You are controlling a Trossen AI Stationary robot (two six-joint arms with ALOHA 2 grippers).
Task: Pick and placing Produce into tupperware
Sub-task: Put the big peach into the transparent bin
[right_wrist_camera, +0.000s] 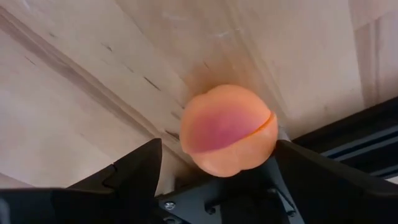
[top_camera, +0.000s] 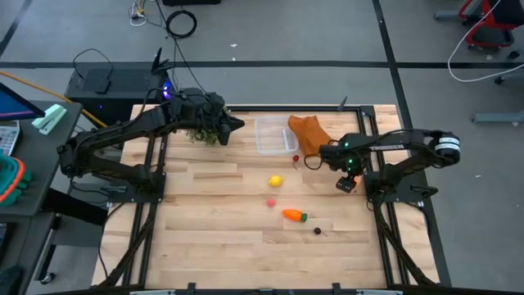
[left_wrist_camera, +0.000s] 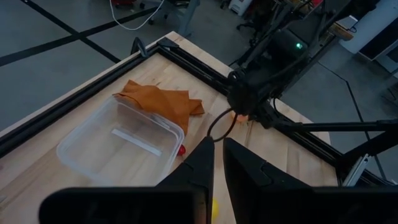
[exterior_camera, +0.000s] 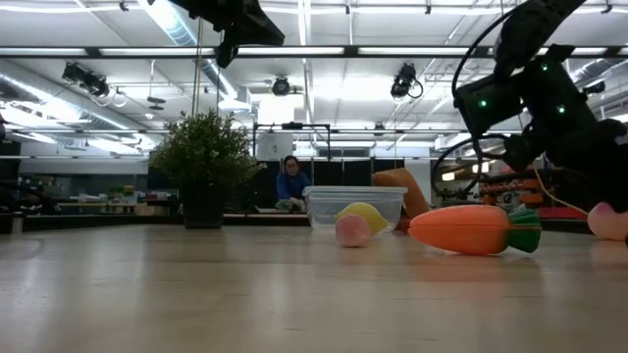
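Note:
My right gripper (right_wrist_camera: 217, 158) is open low over the table's right side, its fingers on either side of a pink-orange peach (right_wrist_camera: 227, 127), which also shows in the low view (exterior_camera: 608, 221). My left gripper (left_wrist_camera: 217, 165) is shut and empty, high above the plant near the far left (top_camera: 233, 124). The clear tupperware (top_camera: 276, 135) stands at the far middle and looks empty in the left wrist view (left_wrist_camera: 118, 143). A yellow lemon (top_camera: 276, 181), a pink fruit (top_camera: 271, 201), an orange carrot (top_camera: 293, 215) and a dark berry (top_camera: 318, 231) lie on the table. A small red piece (left_wrist_camera: 181, 150) lies beside the box. My right gripper comes at the peach from above. A gap shows between one finger (right_wrist_camera: 134, 171) and the peach. Whether the other finger (right_wrist_camera: 311, 174) touches the peach's side (right_wrist_camera: 268, 134) I cannot tell. The peach seems to rest on the table.
A crumpled orange cloth (top_camera: 307, 131) lies right of the tupperware. A bushy green plant (top_camera: 203, 133) in a dark pot stands at the far left. The black frame rail (top_camera: 360, 131) runs along the table's right side, close to my right gripper. A person sits in the room behind (exterior_camera: 290, 183).

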